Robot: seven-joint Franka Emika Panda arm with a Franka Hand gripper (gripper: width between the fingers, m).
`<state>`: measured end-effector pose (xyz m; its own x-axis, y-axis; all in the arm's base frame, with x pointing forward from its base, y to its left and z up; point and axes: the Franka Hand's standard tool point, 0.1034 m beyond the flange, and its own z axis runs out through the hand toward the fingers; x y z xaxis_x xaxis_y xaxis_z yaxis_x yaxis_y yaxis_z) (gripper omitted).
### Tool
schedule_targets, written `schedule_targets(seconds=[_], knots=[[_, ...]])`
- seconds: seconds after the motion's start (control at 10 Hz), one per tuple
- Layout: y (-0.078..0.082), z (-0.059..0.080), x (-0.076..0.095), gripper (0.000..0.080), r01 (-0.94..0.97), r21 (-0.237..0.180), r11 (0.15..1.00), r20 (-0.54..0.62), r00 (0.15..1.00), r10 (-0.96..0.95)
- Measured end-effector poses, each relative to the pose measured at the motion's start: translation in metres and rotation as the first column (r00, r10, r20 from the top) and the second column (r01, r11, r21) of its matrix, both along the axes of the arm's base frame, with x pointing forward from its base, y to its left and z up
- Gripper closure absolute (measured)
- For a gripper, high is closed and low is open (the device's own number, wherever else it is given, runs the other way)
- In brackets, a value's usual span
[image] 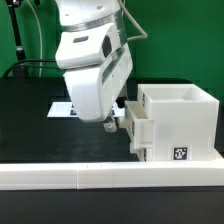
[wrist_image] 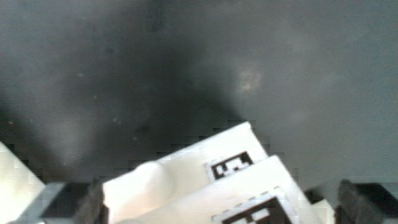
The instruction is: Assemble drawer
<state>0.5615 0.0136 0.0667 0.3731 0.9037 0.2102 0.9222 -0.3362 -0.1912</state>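
**White plastic drawer parts against the front rail, arm close beside them**

White plastic makes up the drawer's tall cube-like casing (image: 180,118), which stands open-topped on the black table (image: 30,120) toward the exterior view's right. The lower middle of its near face carries a small black-and-white square tag (image: 180,154). A shallower white tray (image: 140,124) sits against the casing's side on the exterior view's left, partly pushed in and standing out from the wall. Casing and tray both rest just behind the long low white rail (image: 100,175) that runs across the front of the table.

The white robot arm (image: 92,55) comes down from above, just beside the tray on the exterior view's left. Its two-finger gripper (image: 108,125) hangs low near the table, close to the tray's outer face. The exterior view does not show whether the fingers touch the tray. In the wrist view, two dark fingers (wrist_image: 71,203) appear at either edge, set well apart, with nothing clamped between them. White tagged surfaces (wrist_image: 222,175) lie below and between them.

Behind the arm, the flat white marker board (image: 60,107) lies on the table, mostly hidden. A green wall (image: 180,40) closes the scene at the back.
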Motion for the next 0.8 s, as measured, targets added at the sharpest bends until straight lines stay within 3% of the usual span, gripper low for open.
schedule_targets(seconds=[0.8], knots=[[0.014, 0.002, 0.001, 0.0150, 0.020, -0.011, 1.000, -0.026, 0.999, -0.021]])
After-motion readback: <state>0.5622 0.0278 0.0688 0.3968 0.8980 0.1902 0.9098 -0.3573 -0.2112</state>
